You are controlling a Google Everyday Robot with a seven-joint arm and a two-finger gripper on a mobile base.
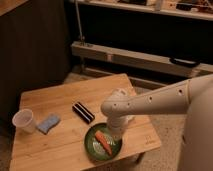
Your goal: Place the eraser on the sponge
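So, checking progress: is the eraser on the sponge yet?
Not on it. The eraser lies flat on the table, apart from the sponge, which is bare. The gripper is over the green plate.

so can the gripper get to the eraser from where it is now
Probably yes. The gripper hangs over the green plate, and the eraser lies close beside that plate on the table with nothing between them. The sponge and cup sit beyond it, out of the way.
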